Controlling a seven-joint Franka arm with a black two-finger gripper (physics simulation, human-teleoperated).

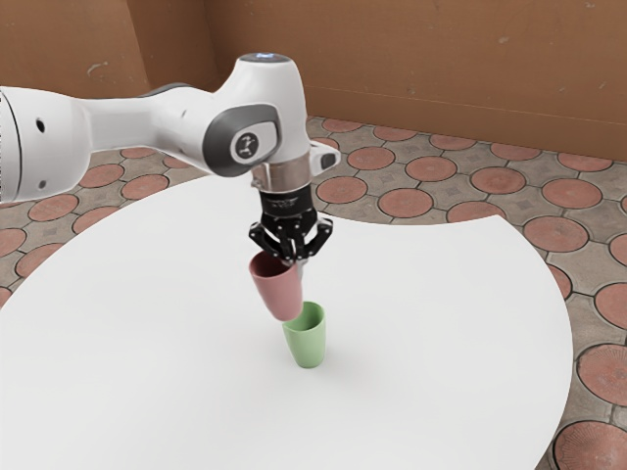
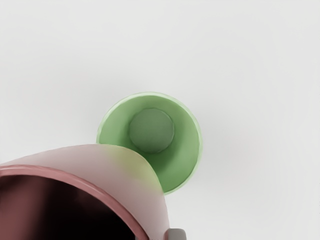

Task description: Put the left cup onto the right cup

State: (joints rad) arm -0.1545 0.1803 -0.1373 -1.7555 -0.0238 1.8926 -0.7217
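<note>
The pink cup [image 1: 277, 287] is held tilted by its rim, clamped in the gripper [image 1: 288, 258], just above the green cup [image 1: 307, 336], so it should be straightened, lined up over the opening and lowered slowly.

Black gripper [image 1: 290, 258] clasping pink cup [image 1: 278, 290], tilted — over green cup [image 1: 307, 339]

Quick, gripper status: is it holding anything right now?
Gripper: closed on the pink cup, which hangs tilted over the green cup.
</note>
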